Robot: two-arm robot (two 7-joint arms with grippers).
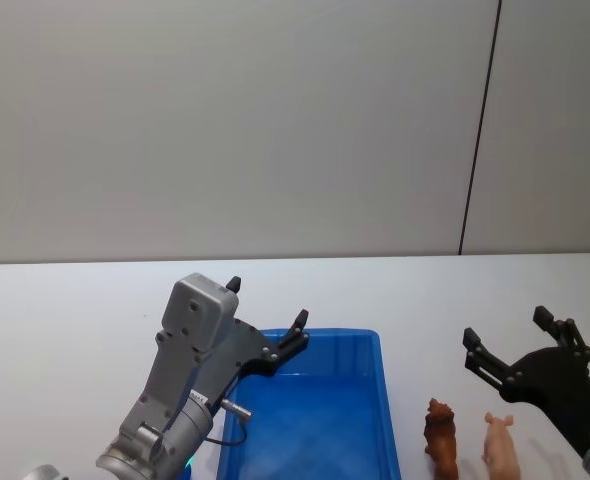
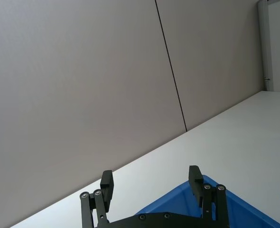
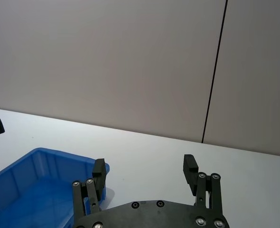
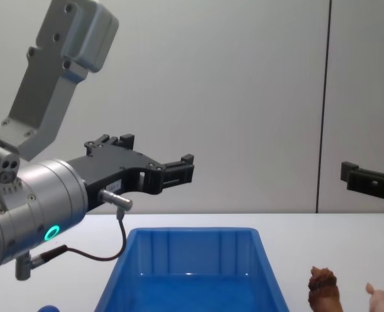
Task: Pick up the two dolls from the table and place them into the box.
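Overhead: left gripper (image 1: 267,302) wide open over the box (image 1: 315,420), at its rear-left rim; right gripper (image 1: 506,326) open above the table (image 1: 75,300), behind brown doll (image 1: 442,436) and pink pig (image 1: 501,445) standing beside the box; both probably light, stiff, best pinched across the body
Left wrist: jaws apart, empty
Right wrist: likewise
Chest: side-on, it showed both grippers sat high above the table

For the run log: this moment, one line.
left gripper open by blue bin | right gripper open | brown animal, pink pig on table
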